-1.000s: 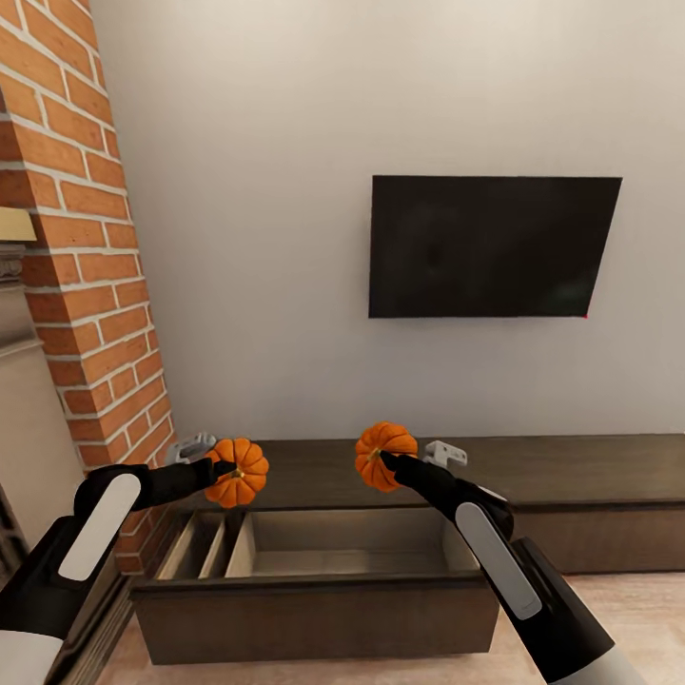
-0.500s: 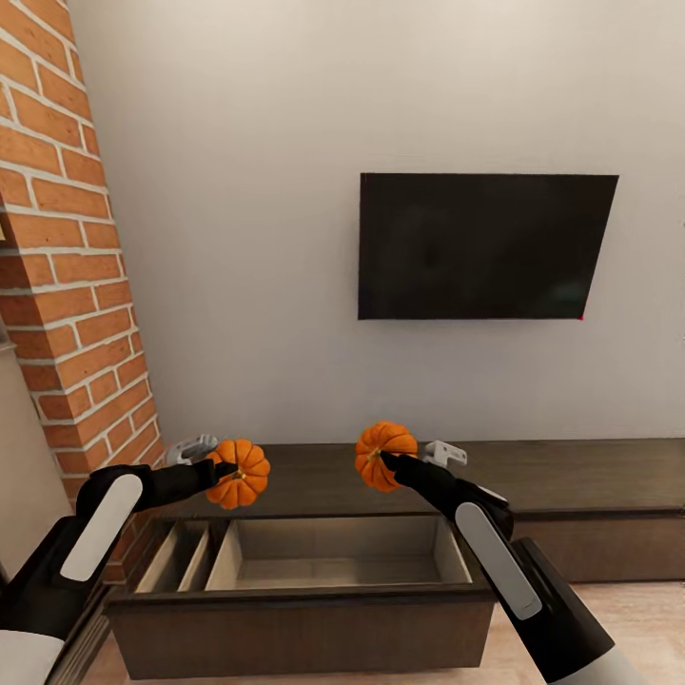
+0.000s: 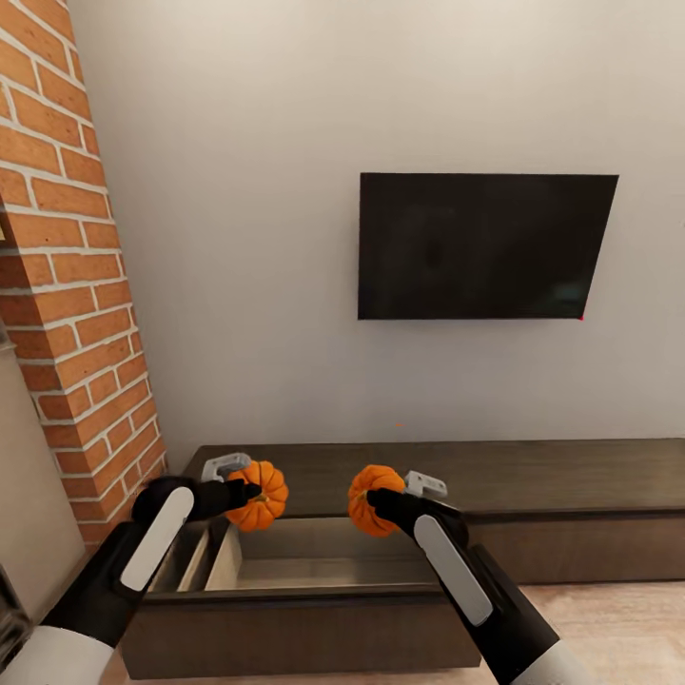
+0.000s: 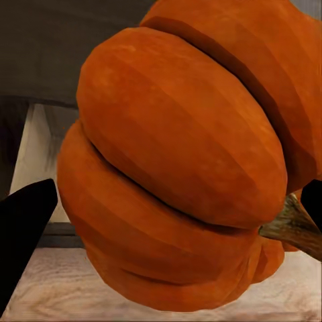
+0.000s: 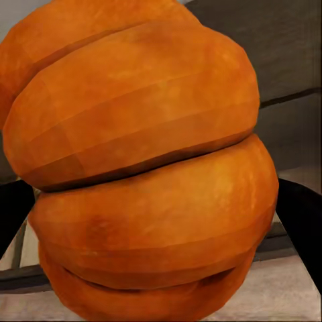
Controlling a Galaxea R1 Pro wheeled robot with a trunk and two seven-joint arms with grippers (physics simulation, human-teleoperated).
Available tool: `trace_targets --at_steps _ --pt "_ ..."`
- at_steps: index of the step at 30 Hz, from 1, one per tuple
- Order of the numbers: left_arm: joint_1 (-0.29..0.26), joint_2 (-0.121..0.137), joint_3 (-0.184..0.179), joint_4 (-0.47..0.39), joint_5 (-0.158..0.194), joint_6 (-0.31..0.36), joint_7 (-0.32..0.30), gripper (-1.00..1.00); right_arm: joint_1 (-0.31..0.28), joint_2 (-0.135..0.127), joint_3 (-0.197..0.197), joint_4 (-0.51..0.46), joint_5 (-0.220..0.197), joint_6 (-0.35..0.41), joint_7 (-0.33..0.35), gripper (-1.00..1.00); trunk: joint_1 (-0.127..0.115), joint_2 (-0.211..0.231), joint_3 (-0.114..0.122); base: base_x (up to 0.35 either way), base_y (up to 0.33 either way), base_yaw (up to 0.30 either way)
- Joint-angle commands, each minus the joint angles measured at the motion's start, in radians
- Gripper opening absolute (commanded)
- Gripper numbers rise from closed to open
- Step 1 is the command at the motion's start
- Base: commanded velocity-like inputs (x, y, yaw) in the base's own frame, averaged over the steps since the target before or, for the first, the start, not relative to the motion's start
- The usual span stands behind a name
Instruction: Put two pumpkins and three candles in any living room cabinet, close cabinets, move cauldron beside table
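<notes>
Two orange ribbed pumpkins hang over the pulled-out drawer (image 3: 314, 561) of the long dark-brown cabinet (image 3: 571, 476). My left gripper (image 3: 249, 493) is shut on the left pumpkin (image 3: 262, 495), which looms large in the left wrist view (image 4: 181, 174) between dark fingers (image 4: 23, 228). Over the drawer's right part, my right gripper (image 3: 376, 499) is shut on the right pumpkin (image 3: 369, 497), seen close in the right wrist view (image 5: 147, 168). The drawer's beige inside shows a divider at its left end. Candles, cauldron and table are out of view.
A black TV (image 3: 480, 245) hangs on the white wall above the cabinet. A red brick column (image 3: 67, 285) stands at the left, close to my left arm. Light wood floor (image 3: 618, 628) lies at the right in front of the cabinet.
Both grippers have come down and moved inward with their pumpkins, now lower over the open drawer. The view turned slightly at first, then held still.
</notes>
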Motion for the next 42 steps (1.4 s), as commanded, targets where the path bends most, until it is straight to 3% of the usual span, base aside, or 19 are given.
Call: trace_targets --at_steps 1,12,15,17,22,27,42 --pt "-0.001 -0.005 -0.002 0.001 -0.009 -0.003 0.018 -1.0 -0.004 0.001 0.002 0.007 -0.009 -0.001 -0.01 -1.0 0.0 -0.001 -0.001 0.0 0.0 0.0" --pt "-0.007 -0.089 -0.006 0.099 -0.093 -0.029 0.021 -1.0 -0.037 0.011 0.006 0.078 -0.011 0.003 -0.016 -1.0 0.0 -0.001 -0.001 0.0 0.0 0.0" --pt "-0.008 -0.112 -0.006 0.128 -0.112 -0.029 0.021 -1.0 -0.066 0.032 0.04 0.138 0.03 0.003 -0.03 -1.0 0.0 -0.001 -0.001 0.0 0.0 0.0" --pt "-0.009 -0.116 -0.006 0.135 -0.115 -0.029 0.022 -1.0 -0.075 0.043 0.049 0.166 0.057 0.003 -0.035 -1.0 0.0 -0.001 -0.001 0.0 0.0 0.0" --pt "-0.015 -0.123 -0.005 0.172 -0.117 -0.03 0.023 -1.0 -0.08 0.08 0.054 0.195 0.073 0.002 -0.036 -1.0 0.0 -0.001 -0.001 0.0 0.0 0.0" --pt "-0.021 -0.131 -0.006 0.192 -0.121 -0.054 0.022 -1.0 -0.118 0.085 0.056 0.284 0.077 -0.006 -0.034 -1.0 0.0 -0.001 -0.001 0.0 0.0 0.0" --pt "-0.021 -0.123 0.003 0.188 -0.115 -0.062 0.011 -1.0 -0.158 0.086 0.082 0.397 0.081 -0.026 -0.021 -1.0 0.0 -0.001 -0.001 0.0 0.0 0.0"
